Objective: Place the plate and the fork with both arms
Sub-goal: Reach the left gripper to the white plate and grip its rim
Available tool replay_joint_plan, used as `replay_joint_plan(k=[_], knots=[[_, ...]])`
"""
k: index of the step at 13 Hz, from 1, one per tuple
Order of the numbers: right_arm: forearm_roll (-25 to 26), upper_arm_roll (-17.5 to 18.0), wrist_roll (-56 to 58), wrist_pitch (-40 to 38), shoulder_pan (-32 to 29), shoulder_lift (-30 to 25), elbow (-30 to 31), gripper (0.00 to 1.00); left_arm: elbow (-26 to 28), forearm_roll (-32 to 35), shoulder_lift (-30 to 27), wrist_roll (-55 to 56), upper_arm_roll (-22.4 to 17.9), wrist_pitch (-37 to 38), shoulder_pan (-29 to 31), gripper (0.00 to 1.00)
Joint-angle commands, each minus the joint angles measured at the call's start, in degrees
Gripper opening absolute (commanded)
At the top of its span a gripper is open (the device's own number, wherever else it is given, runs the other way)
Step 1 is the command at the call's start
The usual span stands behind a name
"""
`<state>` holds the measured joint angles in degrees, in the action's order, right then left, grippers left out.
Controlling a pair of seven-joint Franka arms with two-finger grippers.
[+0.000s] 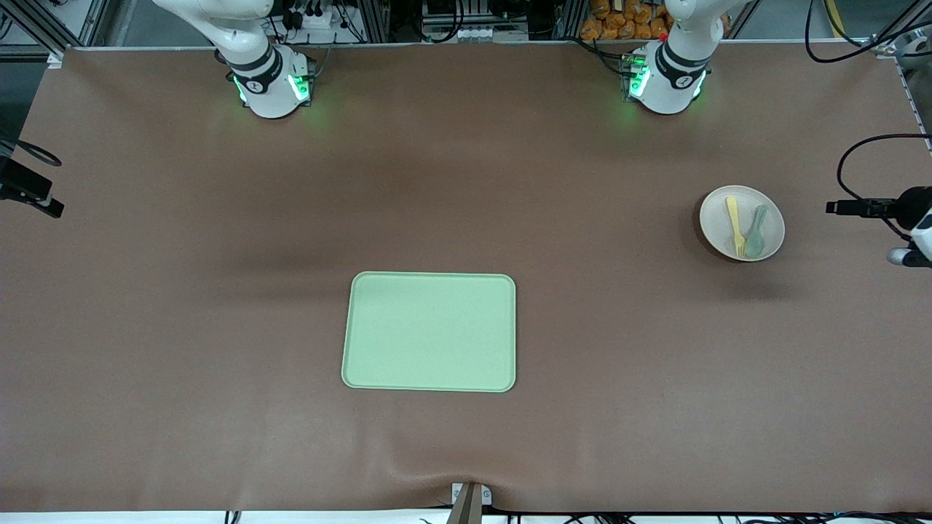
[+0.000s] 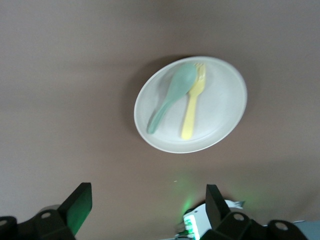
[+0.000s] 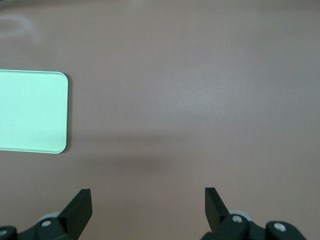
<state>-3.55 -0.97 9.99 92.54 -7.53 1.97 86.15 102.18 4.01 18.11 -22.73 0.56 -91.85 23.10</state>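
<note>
The round pale plate (image 1: 728,233) (image 2: 220,107) lies on the brown table toward the left arm's end. On it rest the pale yellow fork (image 1: 735,225) (image 2: 192,102) and a grey-green spoon (image 1: 758,231) (image 2: 172,95), side by side. My left gripper (image 2: 147,202) hangs open high above the table, short of the plate, with nothing between its fingers. My right gripper (image 3: 147,205) is open too, high over bare table with nothing in it. The arms' bases (image 1: 269,84) (image 1: 666,80) and both grippers show in the front view.
A rectangular light-green tray (image 1: 429,331) (image 3: 30,112) lies mid-table, nearer to the front camera than the plate. My black left gripper shows beside the plate in the front view. A clamp (image 1: 470,498) sits at the table's front edge.
</note>
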Motion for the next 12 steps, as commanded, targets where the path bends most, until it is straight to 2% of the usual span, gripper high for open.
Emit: replay_joint_plan(k=[1,7,12], knots=[[-0.9,0.8,0.2,-0.3,-1.3,0.6,-1.2,1.00,7.0,3.3,-1.1,-2.3,0.5,-7.5,1.2,1.00],[-0.9,0.8,0.2,-0.3,-1.3,0.6,-1.2,1.00,8.0,3.4,6.1,-2.4,0.6,-17.5,1.9,1.00],[-0.9,0.8,0.2,-0.3,-1.3,0.6,-1.2,1.00,8.1,3.5,9.9,-2.4,0.9,-21.8,1.7,1.00]])
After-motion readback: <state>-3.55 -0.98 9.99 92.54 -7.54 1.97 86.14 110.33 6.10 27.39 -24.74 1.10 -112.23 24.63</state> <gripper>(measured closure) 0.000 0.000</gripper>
